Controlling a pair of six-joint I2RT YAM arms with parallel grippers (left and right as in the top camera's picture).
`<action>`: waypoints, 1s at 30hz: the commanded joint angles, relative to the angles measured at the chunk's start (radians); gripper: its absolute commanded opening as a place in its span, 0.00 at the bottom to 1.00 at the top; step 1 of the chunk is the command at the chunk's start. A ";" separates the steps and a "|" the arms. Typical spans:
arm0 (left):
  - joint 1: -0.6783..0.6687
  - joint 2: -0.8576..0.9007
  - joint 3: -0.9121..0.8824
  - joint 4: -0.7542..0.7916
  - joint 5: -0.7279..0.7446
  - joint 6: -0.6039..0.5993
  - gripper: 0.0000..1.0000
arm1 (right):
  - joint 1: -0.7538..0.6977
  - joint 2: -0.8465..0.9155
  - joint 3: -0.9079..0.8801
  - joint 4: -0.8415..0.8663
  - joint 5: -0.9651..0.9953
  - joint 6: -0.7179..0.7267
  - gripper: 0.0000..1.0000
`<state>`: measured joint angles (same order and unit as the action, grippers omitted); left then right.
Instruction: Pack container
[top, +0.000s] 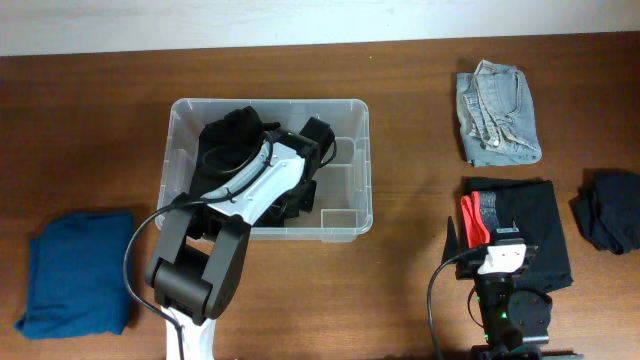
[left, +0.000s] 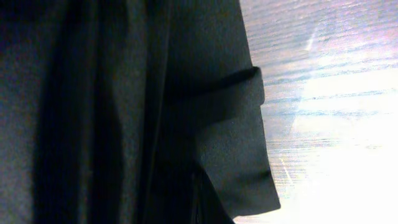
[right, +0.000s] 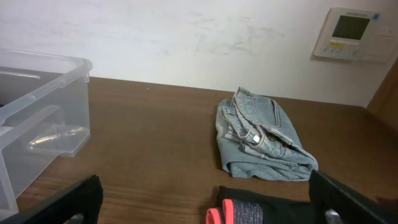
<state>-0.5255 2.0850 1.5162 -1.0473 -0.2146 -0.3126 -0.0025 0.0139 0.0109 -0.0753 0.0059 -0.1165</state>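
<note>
The container (top: 352, 110) is a clear plastic bin left of the table's middle; its corner also shows in the right wrist view (right: 37, 118). A black garment (top: 230, 145) lies bunched inside it. My left gripper (top: 312, 150) reaches down into the bin among this cloth. In the left wrist view the black garment (left: 124, 112) hangs in folds across about the left two thirds of the picture and hides the fingers; the gripper is shut on it. My right gripper (top: 495, 228) (right: 204, 183) stands wide open, well above a folded black garment (top: 535, 225), holding nothing.
A blue garment (top: 78, 272) lies at the left. Folded jeans (top: 497, 112) (right: 261, 137) lie at the back right. A dark bundle (top: 610, 210) sits at the right edge. A red-edged grey item (top: 478, 218) (right: 239, 213) rests on the folded black garment.
</note>
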 joint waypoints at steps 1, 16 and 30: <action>0.004 -0.019 -0.008 0.011 -0.045 0.039 0.01 | -0.006 -0.010 -0.005 -0.006 0.005 -0.003 0.98; 0.004 -0.042 0.255 -0.002 -0.034 0.038 0.07 | -0.006 -0.010 -0.005 -0.006 0.005 -0.003 0.98; 0.162 -0.165 0.457 -0.127 -0.037 0.038 0.50 | -0.006 -0.010 -0.005 -0.006 0.005 -0.003 0.99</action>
<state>-0.4297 1.9873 1.9472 -1.1572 -0.2371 -0.2779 -0.0025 0.0139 0.0109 -0.0753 0.0059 -0.1162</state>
